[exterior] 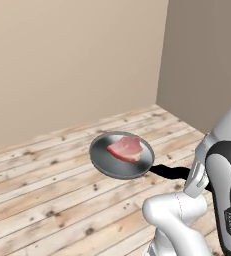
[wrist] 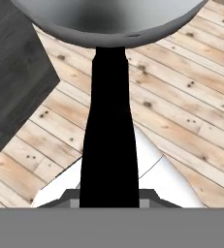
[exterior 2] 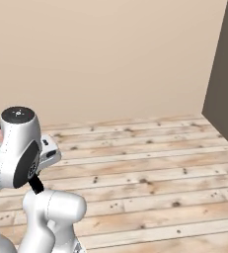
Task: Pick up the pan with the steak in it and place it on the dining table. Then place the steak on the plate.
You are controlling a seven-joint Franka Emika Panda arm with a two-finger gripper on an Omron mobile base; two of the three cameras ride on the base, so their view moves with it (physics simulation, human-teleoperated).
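We judged the first step to be under way: the pan (exterior: 121,155) was off any surface, carried in the air above the wooden floor (exterior: 47,200), and not yet set on the dining table. The steak (exterior: 125,149) lay flat inside the pan, a little toward the far side of its bowl from the handle, and looked settled.

The tool (wrist: 109,196) was pinching the pan's black handle (wrist: 109,135). In the hand view the handle ran straight up from between the tips to the near rim of the pan, and the tool's tips themselves showed on both sides of the handle, so we read the pinch from how the handle sat between them. In the left base view the handle pointed from the pan back toward the white arm (exterior: 222,175), and the pan sat roughly level.

No tabletop or plate could be seen near the pan; beyond it stood bare beige wall (exterior: 72,60), and a dark grey panel (wrist: 11,72) showed beside the handle in the hand view, which we could not identify with confidence.

We judged that the next move called for carrying the pan to the dining table while holding it level, since a tilt could slide the steak toward the rim, then lowering it before loosening the pinch.
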